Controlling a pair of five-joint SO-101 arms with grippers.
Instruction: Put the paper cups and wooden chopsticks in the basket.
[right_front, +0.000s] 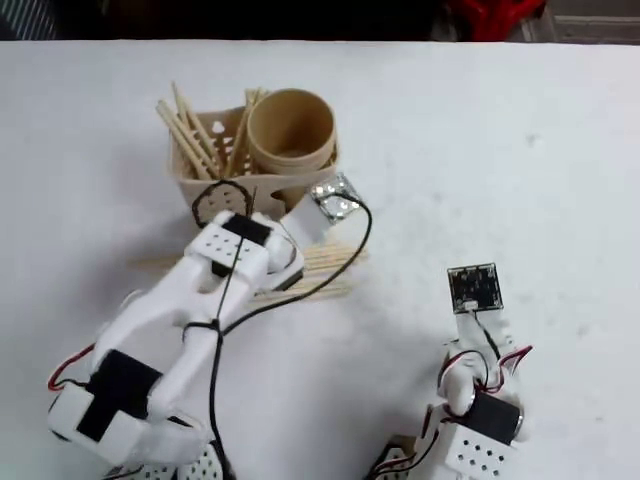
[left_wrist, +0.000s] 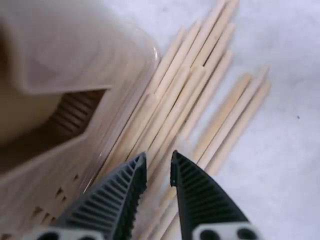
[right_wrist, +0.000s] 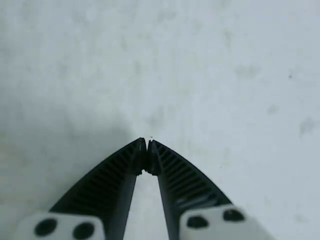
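Left gripper (left_wrist: 157, 160): jaws are standing narrowly parted, gripping nothing evident; you are hovering directly over loose chopsticks (left_wrist: 200, 85) lying 9-to-3 o'clock, basket (right_front: 290, 188) sitting at 12.

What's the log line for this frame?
left gripper: open over loose chopsticks beside basket | right gripper: shut over table | basket: holds paper cup, standing chopsticks

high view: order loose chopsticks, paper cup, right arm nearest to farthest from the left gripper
1. loose chopsticks, on the table under the left gripper.
2. paper cup, in the basket beyond.
3. right arm, far to the other side.
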